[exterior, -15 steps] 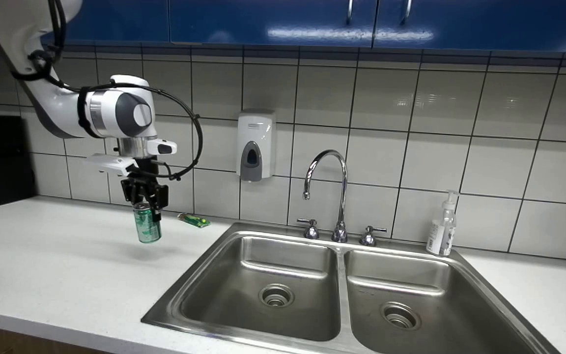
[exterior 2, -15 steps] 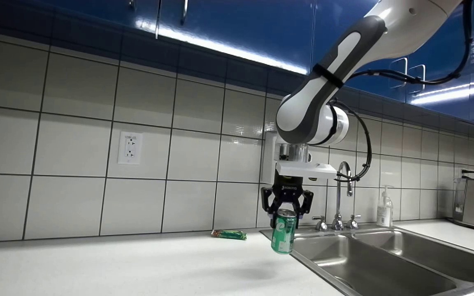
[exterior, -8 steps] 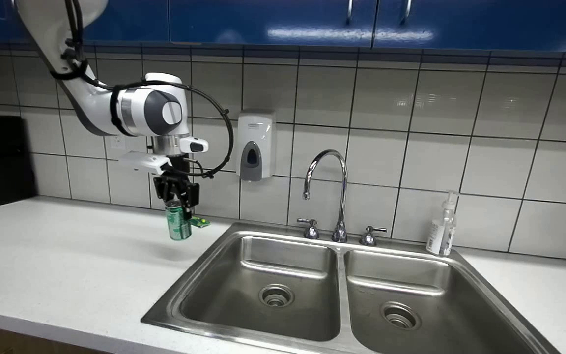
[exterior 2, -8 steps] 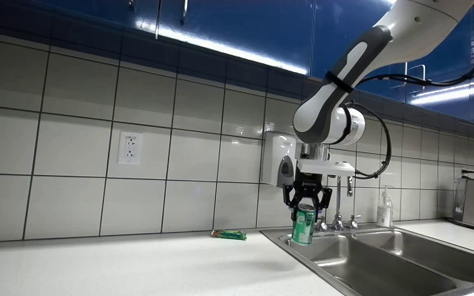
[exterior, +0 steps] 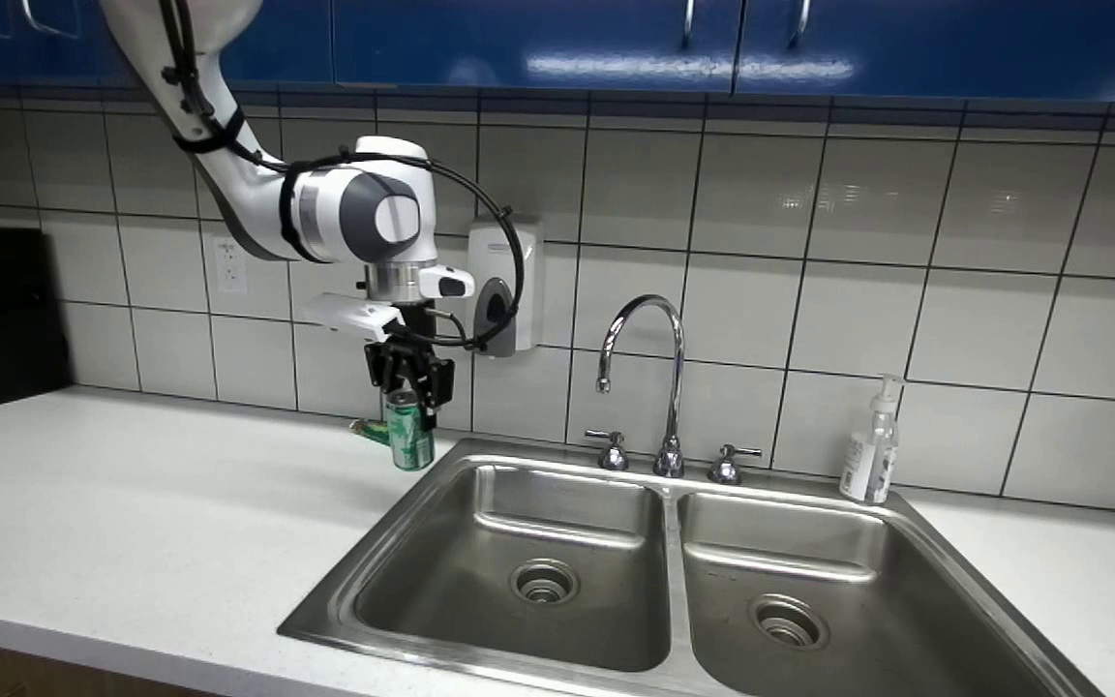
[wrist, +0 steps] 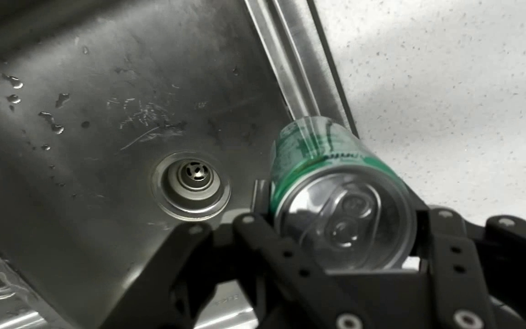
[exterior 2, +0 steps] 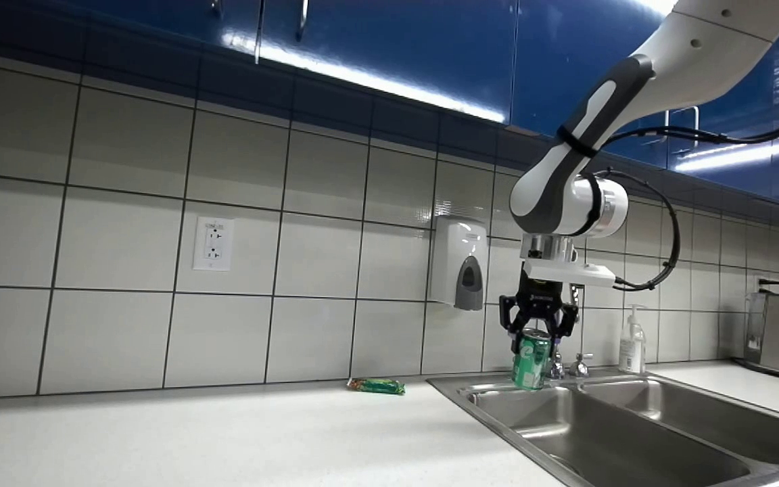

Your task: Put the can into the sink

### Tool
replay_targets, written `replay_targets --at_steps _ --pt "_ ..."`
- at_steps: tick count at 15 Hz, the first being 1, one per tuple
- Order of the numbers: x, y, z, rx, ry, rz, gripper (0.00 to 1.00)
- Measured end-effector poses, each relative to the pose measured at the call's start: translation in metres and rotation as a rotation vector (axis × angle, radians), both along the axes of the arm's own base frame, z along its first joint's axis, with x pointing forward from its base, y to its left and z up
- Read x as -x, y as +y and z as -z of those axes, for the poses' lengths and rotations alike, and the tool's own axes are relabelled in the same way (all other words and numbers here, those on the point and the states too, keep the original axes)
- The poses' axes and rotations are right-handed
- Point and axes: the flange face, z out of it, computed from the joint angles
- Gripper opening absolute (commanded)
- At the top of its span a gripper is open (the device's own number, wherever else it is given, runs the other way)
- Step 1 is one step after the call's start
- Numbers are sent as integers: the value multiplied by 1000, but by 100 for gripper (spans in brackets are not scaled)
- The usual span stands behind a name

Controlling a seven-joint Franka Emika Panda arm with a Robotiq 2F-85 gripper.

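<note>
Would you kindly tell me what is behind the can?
In an exterior view, a green packet sticks out behind the can, its right end covered. In the wrist view, the can hides part of the sink's rim.

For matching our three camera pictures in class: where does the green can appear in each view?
In an exterior view: green can, left of centre, below mid-height.
In an exterior view: green can, right of centre, in the gripper.
Wrist view: green can, right of centre, seen from above.
Shared landmark: the sink, visible in all three.
</note>
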Motion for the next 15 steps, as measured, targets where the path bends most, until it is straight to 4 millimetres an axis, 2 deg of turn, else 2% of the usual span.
replay_targets --at_steps 6,15 --pt "3 -41 7 -7 10 34 38" --pt "6 -92 45 -22 73 59 38"
